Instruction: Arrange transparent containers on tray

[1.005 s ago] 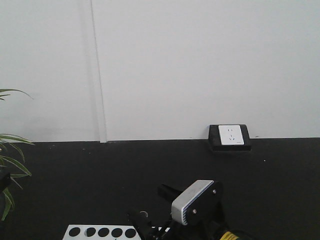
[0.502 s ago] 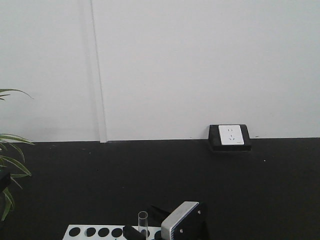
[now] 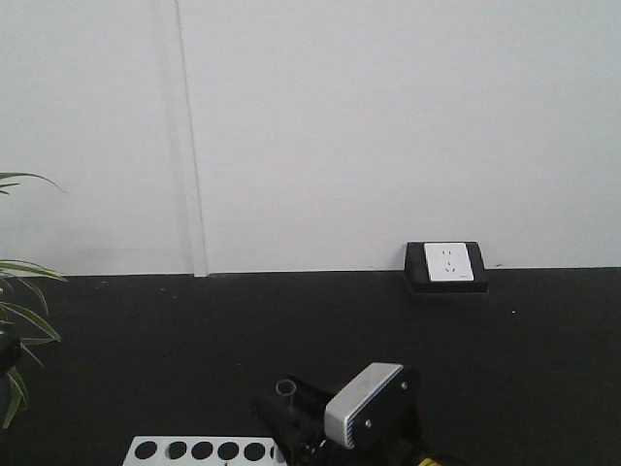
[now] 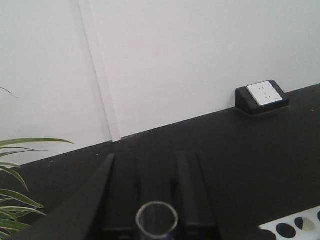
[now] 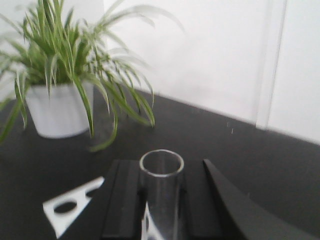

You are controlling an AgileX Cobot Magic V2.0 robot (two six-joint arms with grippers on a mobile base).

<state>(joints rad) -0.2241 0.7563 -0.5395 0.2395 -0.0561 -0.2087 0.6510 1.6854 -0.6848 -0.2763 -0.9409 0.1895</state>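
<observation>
Each gripper holds one transparent container, a slim clear glass test tube. In the left wrist view my left gripper (image 4: pixel 148 156) is shut on a tube (image 4: pixel 157 219) whose round mouth faces the camera. My right gripper (image 5: pixel 165 163) is shut on another tube (image 5: pixel 161 190), standing between its black fingers (image 5: pixel 127 200). The front view shows the right gripper (image 3: pixel 288 406) with its tube (image 3: pixel 283 387) just above the right end of the white rack (image 3: pixel 199 450). The left gripper is outside the front view. The tray is the white rack.
The white rack with round holes also shows at the edge of both wrist views (image 4: pixel 295 227) (image 5: pixel 70 207). A potted plant (image 5: pixel 65 65) (image 3: pixel 19 320) stands at the left. A wall socket box (image 3: pixel 446 264) sits at the back of the black tabletop (image 3: pixel 146 349).
The right gripper sat lower half a second ago, with its tube upright at the rack's right end. It has since risen and shifted slightly right, and the tube now leans.
</observation>
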